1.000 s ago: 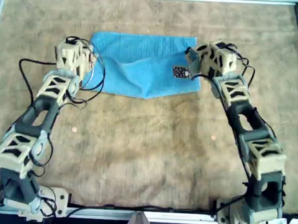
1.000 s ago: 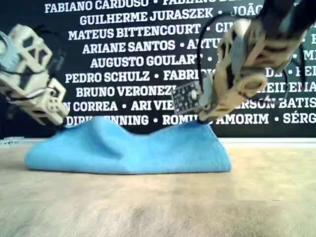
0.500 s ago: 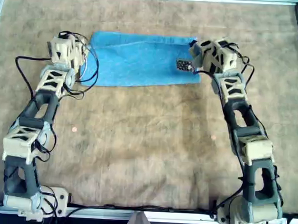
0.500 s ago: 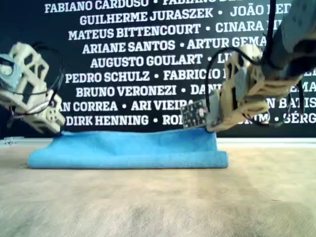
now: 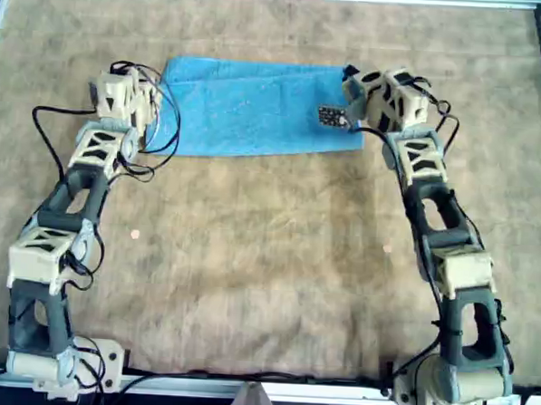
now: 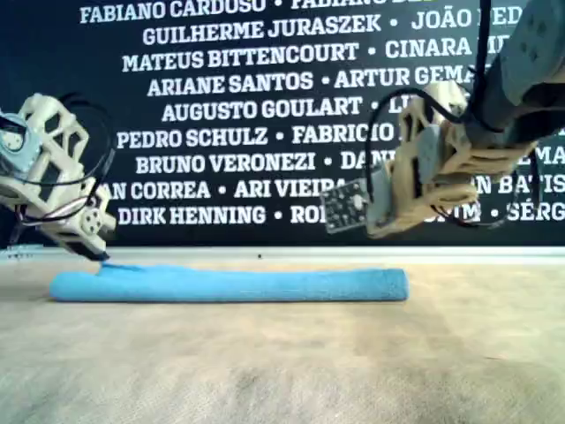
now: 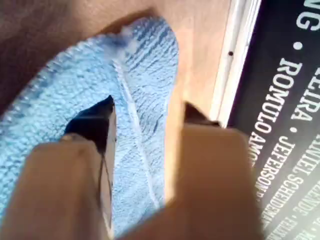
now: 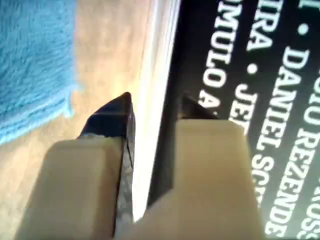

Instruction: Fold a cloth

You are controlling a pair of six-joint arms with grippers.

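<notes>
Item: the cloth (image 5: 253, 108), light blue, lying flat in a folded band in the upper middle of the overhead view, on the brown mat (image 5: 267, 275); its long axis runs left to right across that view, and in the exterior view it reads as a low, even strip (image 6: 229, 284) along the far side of the mat, in front of the black name banner (image 6: 265, 106). Left gripper (image 7: 145, 120): at the cloth's end in the upper left of the overhead view (image 5: 158, 92), jaws spread, with the hemmed corner of the cloth (image 7: 135, 75) lying below and between them; one finger (image 7: 97, 125) sits over the fabric, though whether it touches cannot be told. In the exterior view this gripper (image 6: 97, 252) hangs just at the strip's left end. Right gripper (image 8: 150, 112): at the opposite end, upper right of the overhead view (image 5: 349, 84), jaws likewise spread and holding nothing; its wrist view shows the cloth's edge (image 8: 35, 75) off to one side, the jaws pointing past it toward the frame rail and banner. In the exterior view it (image 6: 371, 231) is raised clear above the strip's right end. Judgement: one fold appears laid; a second fold would run along the long axis, and the left gripper, lower and over the fabric, is the nearer to a fresh grasp. Both arms are stretched far forward, wrists tipped down.
</notes>
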